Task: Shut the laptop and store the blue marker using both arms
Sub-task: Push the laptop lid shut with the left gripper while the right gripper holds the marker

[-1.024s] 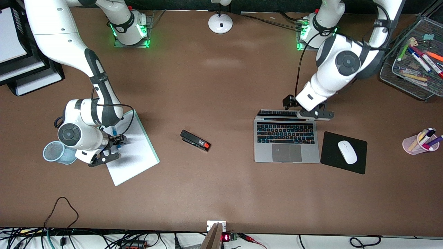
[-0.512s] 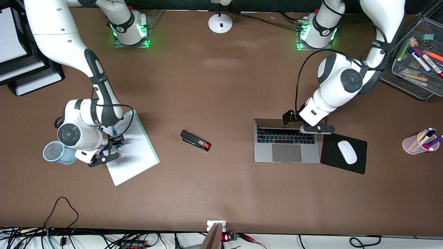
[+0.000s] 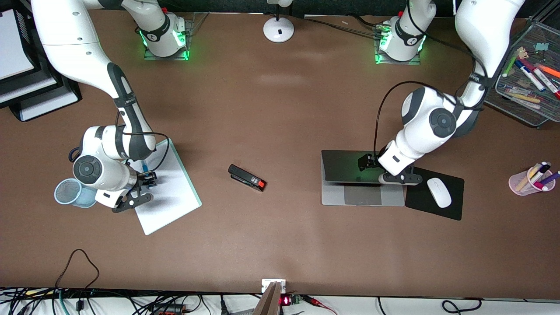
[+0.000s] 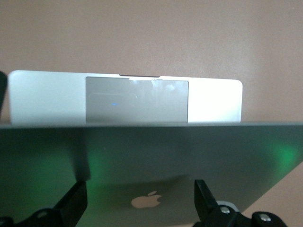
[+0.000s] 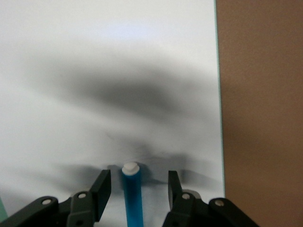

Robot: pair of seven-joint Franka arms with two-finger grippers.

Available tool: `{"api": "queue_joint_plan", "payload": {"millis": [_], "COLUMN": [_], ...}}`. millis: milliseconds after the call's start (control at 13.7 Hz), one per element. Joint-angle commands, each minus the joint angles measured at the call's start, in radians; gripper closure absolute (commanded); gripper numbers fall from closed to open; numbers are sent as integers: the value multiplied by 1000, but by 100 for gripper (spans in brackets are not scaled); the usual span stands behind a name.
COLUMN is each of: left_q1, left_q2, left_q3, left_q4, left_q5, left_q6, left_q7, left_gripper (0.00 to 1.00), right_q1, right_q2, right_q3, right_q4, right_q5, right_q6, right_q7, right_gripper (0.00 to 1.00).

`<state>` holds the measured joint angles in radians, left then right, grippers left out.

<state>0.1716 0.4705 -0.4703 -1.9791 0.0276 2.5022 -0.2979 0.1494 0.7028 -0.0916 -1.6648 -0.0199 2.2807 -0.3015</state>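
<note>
The silver-grey laptop [image 3: 363, 197] lies toward the left arm's end of the table, its lid [image 3: 343, 166] tipped low over the keys so that only the palm rest and trackpad [image 4: 137, 99] show. My left gripper [image 3: 372, 169] rests against the back of the lid, open, its fingers wide on either side of the apple logo [image 4: 147, 202]. The blue marker [image 5: 132, 201] lies on a white notepad [image 3: 173, 197] toward the right arm's end. My right gripper [image 5: 139, 178] is low over it, open, one finger on each side with a gap to the marker [image 3: 144, 166].
A light-blue mesh cup [image 3: 69, 193] stands beside the notepad. A black stapler [image 3: 247, 177] lies mid-table. A black mouse pad [image 3: 420, 205] with a white mouse [image 3: 439, 192] adjoins the laptop. A pink pen cup [image 3: 520, 183] and a mesh tray [image 3: 490, 94] of pens stand past the left arm.
The left gripper has pushed the laptop lid from upright down over the keyboard, toward the front camera. The right arm has stayed over the marker on the notepad.
</note>
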Motion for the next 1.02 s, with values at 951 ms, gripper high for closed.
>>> {"api": "queue_joint_plan", "payload": {"millis": [951], "left_q1": [-205], "left_q2": [119], "left_q3": [205], "left_q4": [89], "left_q5": [22], "left_q6": [86], "left_q7": [-21], "left_gripper": [0], "right_q1": [-4], "right_q2": [14], "right_q3": [15], "right_q4": [10], "right_q5": [49], "right_q6": [13], "right_q7": [-31], "right_gripper": [59]}}
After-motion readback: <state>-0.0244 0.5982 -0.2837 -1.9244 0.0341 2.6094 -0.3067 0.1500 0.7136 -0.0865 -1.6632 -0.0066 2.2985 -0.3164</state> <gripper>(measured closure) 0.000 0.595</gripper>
